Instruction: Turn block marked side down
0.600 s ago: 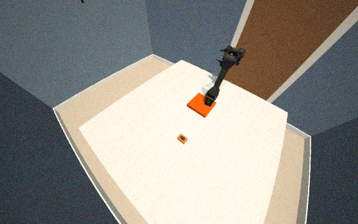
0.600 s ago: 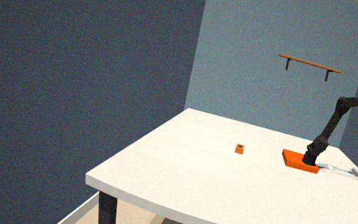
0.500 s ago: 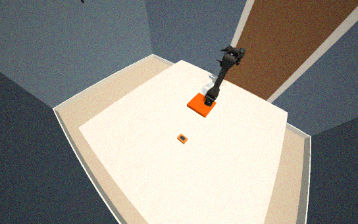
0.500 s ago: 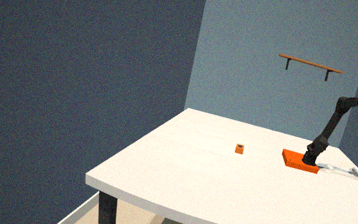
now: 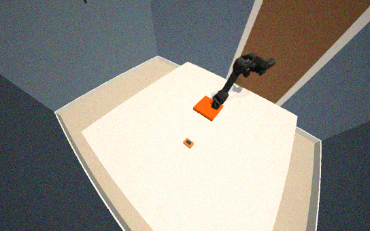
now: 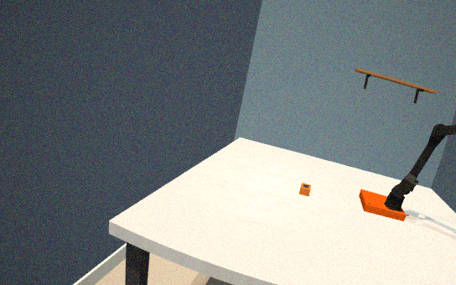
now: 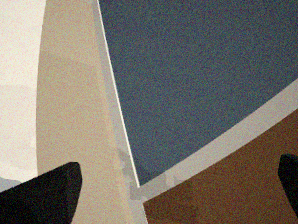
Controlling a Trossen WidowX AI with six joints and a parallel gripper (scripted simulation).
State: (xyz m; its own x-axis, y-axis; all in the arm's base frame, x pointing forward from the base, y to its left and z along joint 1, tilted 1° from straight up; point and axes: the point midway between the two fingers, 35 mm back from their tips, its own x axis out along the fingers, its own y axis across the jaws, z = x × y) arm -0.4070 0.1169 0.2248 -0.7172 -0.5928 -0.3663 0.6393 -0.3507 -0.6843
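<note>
Table (image 5: 143, 163): matt off-white top, smooth, faint wood-like grain w/ dark matt leg at near corner. Block (image 5: 188, 143): matt orange, plastic-looking, darker marked patch on top face. Base plate (image 5: 202, 108) nr far edge: same flat orange. Arm (image 5: 229, 83): matt black. Wall shelf (image 6: 394, 80): brown wood board, dark brackets. Floor (image 5: 92, 102): matt beige.
</note>
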